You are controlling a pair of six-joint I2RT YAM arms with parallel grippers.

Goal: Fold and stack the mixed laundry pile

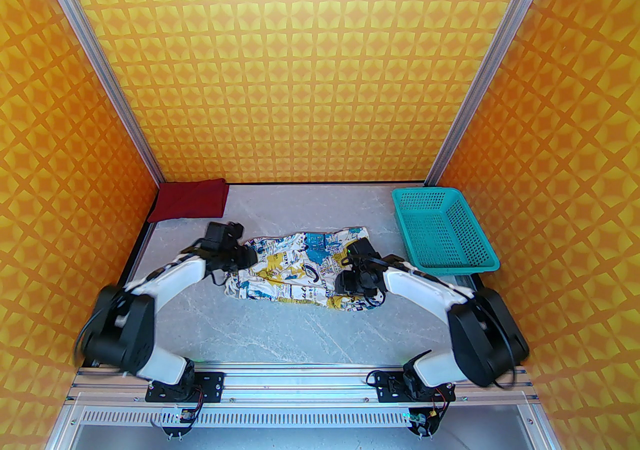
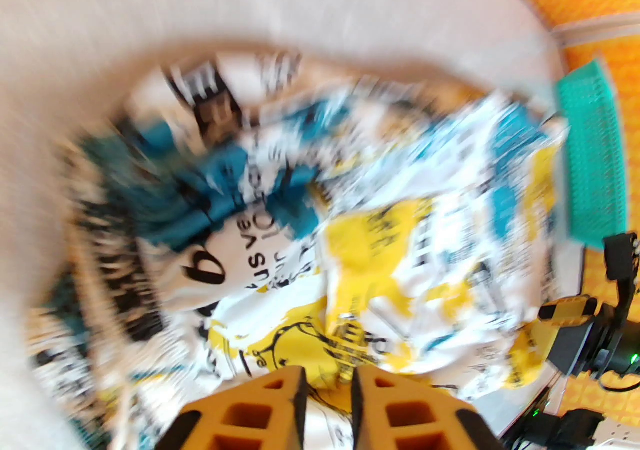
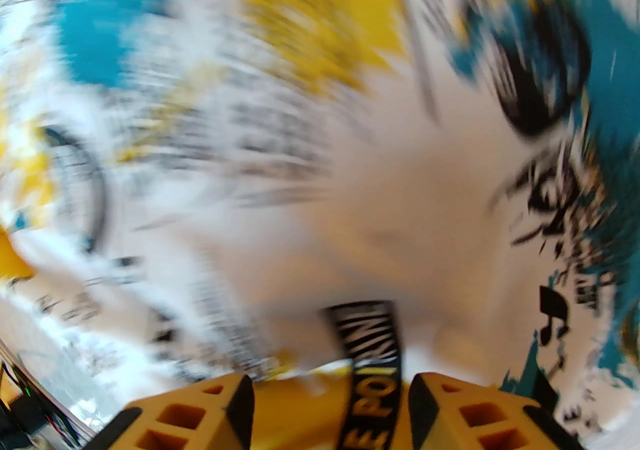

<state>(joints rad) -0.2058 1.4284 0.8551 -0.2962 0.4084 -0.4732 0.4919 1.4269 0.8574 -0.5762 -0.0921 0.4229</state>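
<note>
The white printed garment (image 1: 300,270) lies crumpled in the middle of the table, its blue, mustard and black graphics facing up. My left gripper (image 1: 248,256) is at its left edge. In the left wrist view the left gripper (image 2: 327,388) has its orange fingers (image 2: 272,403) a narrow gap apart over a fold of the printed cloth (image 2: 380,217). My right gripper (image 1: 351,264) is on the garment's right part. Close over the cloth (image 3: 310,177), the right gripper (image 3: 330,393) stands with wide-apart jaws astride a black printed strip. The dark red T-shirt (image 1: 192,200) lies folded at the back left corner.
A teal perforated basket (image 1: 442,230) stands at the back right, near the right arm's elbow. Patterned orange walls close in the table on three sides. Bare grey tabletop (image 1: 280,333) lies between the garment and the arm bases.
</note>
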